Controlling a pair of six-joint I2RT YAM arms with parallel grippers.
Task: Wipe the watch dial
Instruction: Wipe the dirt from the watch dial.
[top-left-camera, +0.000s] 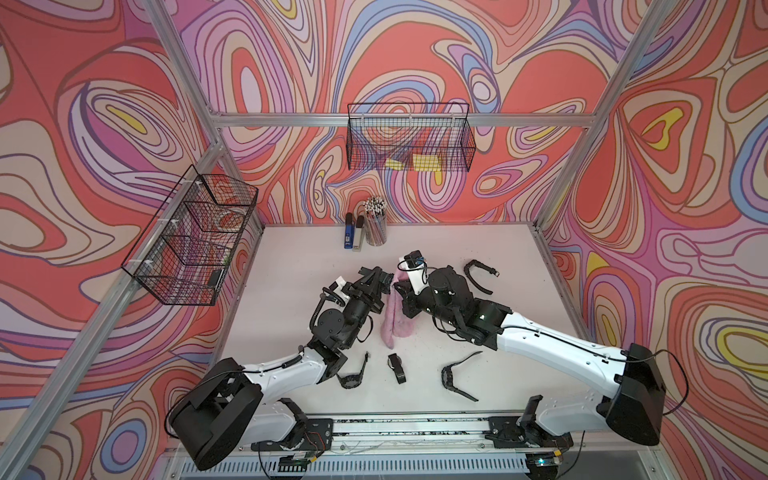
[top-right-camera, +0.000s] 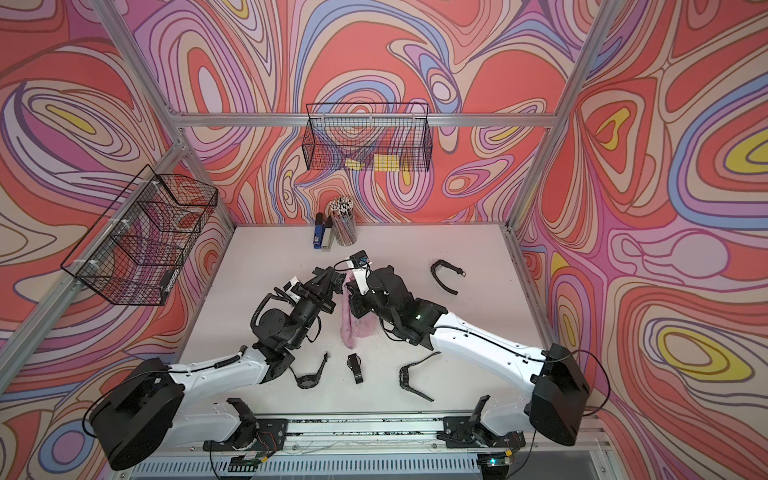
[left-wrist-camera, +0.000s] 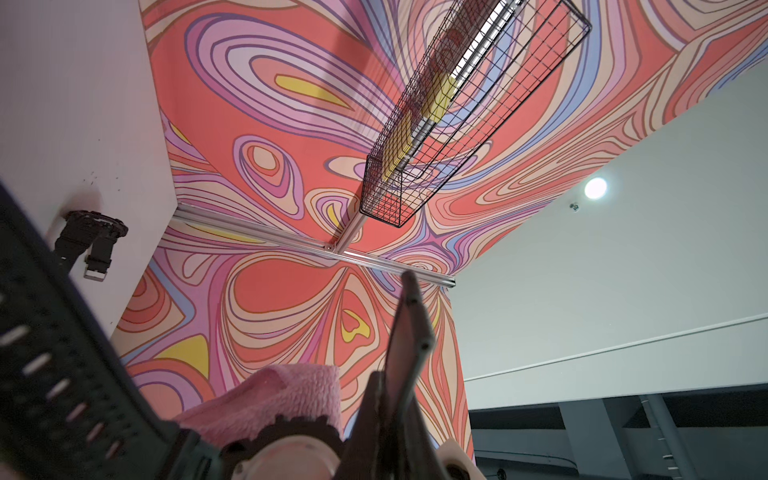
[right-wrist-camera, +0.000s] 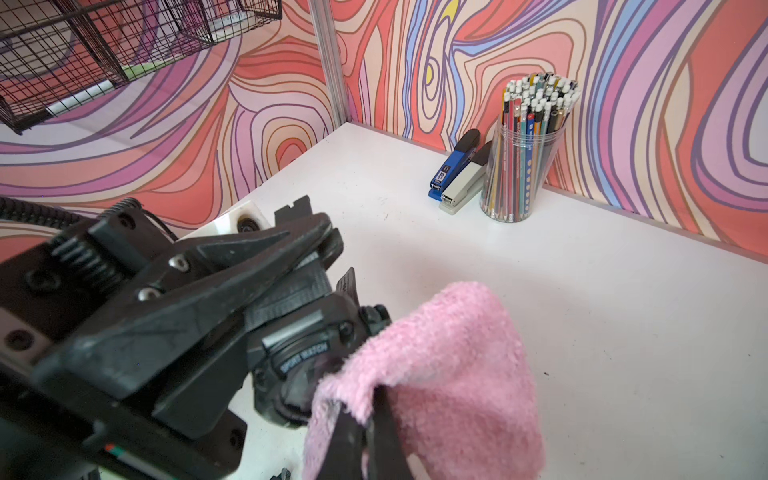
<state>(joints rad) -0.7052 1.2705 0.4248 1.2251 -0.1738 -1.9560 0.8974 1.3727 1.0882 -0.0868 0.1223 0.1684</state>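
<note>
- The watch (right-wrist-camera: 307, 353) is held up off the table (top-left-camera: 291, 270), on the near side of the pencil cup (top-left-camera: 376, 224), with its dial (right-wrist-camera: 297, 384) turned toward the pink cloth (right-wrist-camera: 449, 365).
- Part of the dial is covered by the cloth's edge; "SPORT WATCH" can be read on the rim beside it.
- The watch strap is clamped in the left claw (right-wrist-camera: 299, 274), right next to the case.
- A fold of the cloth is pinched tight in the right claw (right-wrist-camera: 365, 415); the rest is seen hanging down to the table in both top views.
- Two staplers (top-left-camera: 353, 235), blue and grey, are set just beside the pencil cup.
- Four other watches (top-left-camera: 455, 374) are laid on the table: one well to the cup's right-arm side, three far from it near the arm bases.
</note>
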